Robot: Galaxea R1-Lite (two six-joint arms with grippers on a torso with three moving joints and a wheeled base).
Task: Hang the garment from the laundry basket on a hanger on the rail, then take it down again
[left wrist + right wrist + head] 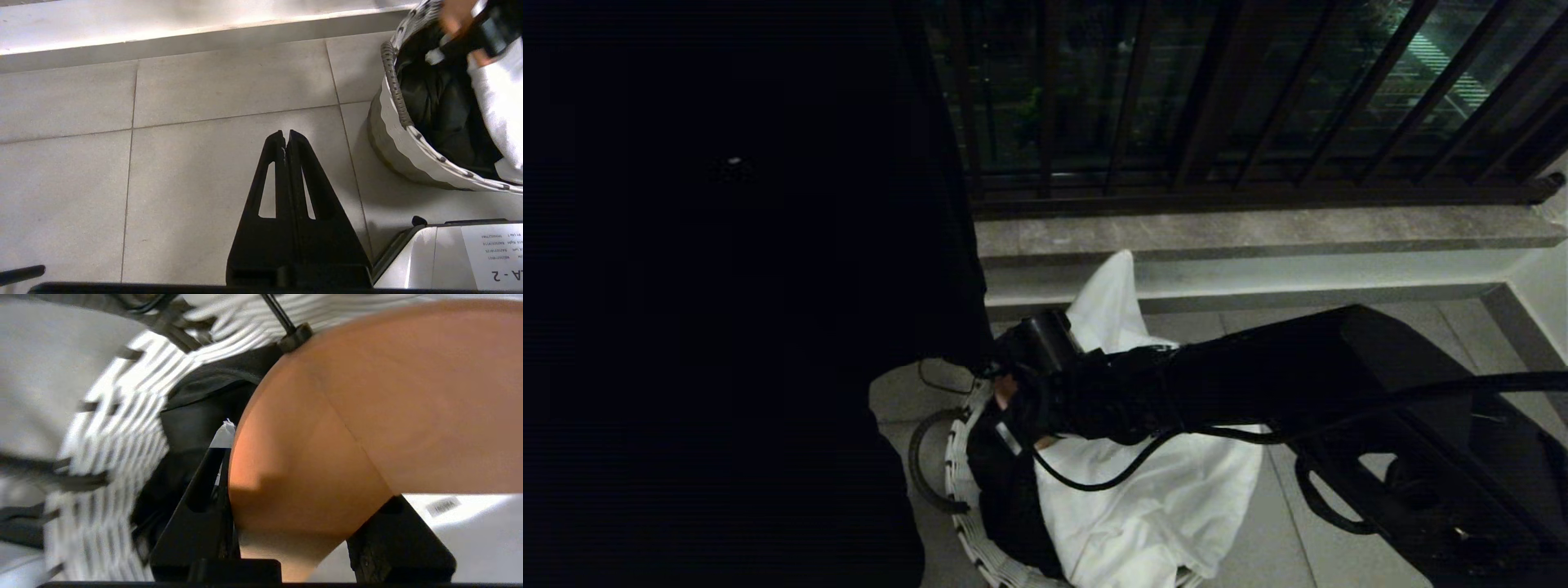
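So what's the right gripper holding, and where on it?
The right gripper grips a wooden hanger across its broad body, near the hook, over the laundry basket. Left gripper: shut, empty.

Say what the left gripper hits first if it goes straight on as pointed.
Most likely the tiled floor: the left gripper points at bare tile short of the ledge; the laundry basket sits off to one side.

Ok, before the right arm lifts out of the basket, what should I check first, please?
1. Right gripper inside the laundry basket: ok.
2. Its fingers closed on the orange-brown object: ok.
3. What that object is: cannot tell.
4. White garment free of the fingers: cannot tell.
5. Left gripper shut, over the floor beside the basket: ok.
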